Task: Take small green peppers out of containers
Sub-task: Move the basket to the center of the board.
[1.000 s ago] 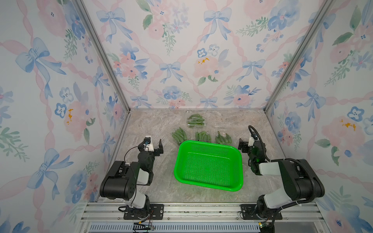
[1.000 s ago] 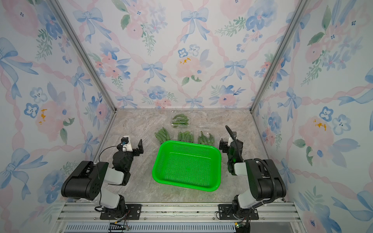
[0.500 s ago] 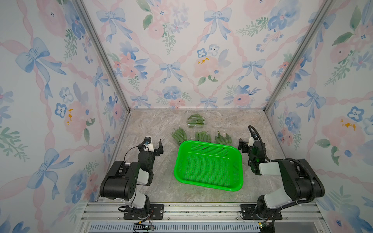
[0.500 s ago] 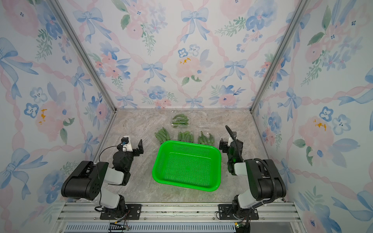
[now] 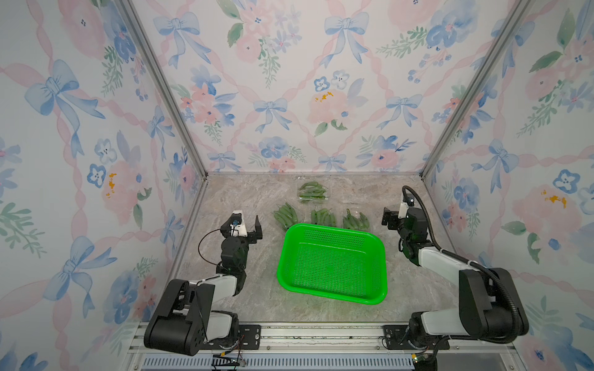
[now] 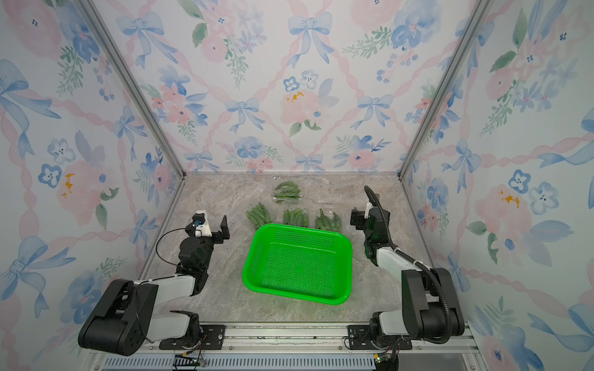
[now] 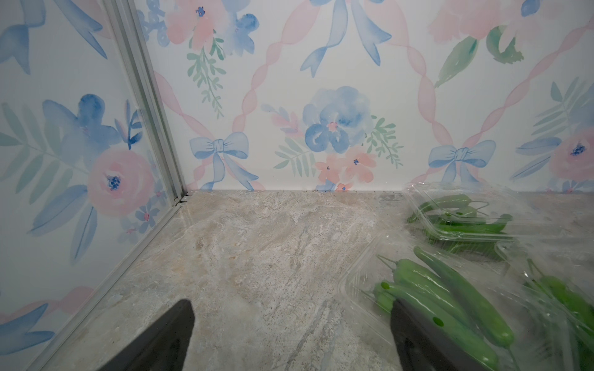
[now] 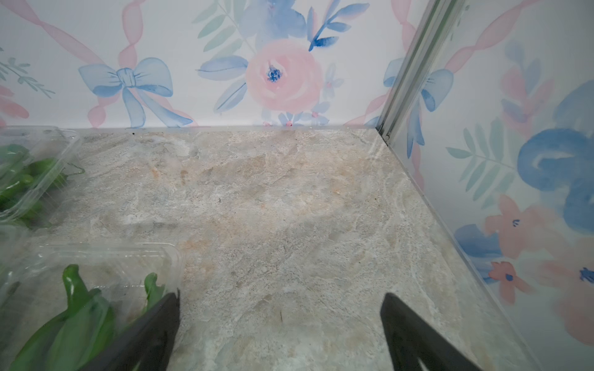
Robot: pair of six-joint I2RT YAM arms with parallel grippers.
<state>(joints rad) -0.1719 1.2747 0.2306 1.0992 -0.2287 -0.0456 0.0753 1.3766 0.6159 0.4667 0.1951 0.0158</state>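
The left gripper [image 5: 247, 222] and right gripper [image 5: 390, 218] are hanging wide open and empty, flanking the basket [image 5: 321, 226]. The peppers [image 5: 322, 217] are lying in four clear trays [image 5: 327, 196] near the worktop's [image 5: 244, 199] back edge. They are looking light, glossy and likely slippery, so pinching mid-body seems best. The wrist views are revealing flimsy tray rims that are barely showing from above.

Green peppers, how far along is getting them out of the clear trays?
Nothing looks done: all four clear trays hold peppers, and the green basket is empty. Nothing in hand: the left gripper and right gripper are open and empty. Left: emptying all four trays.
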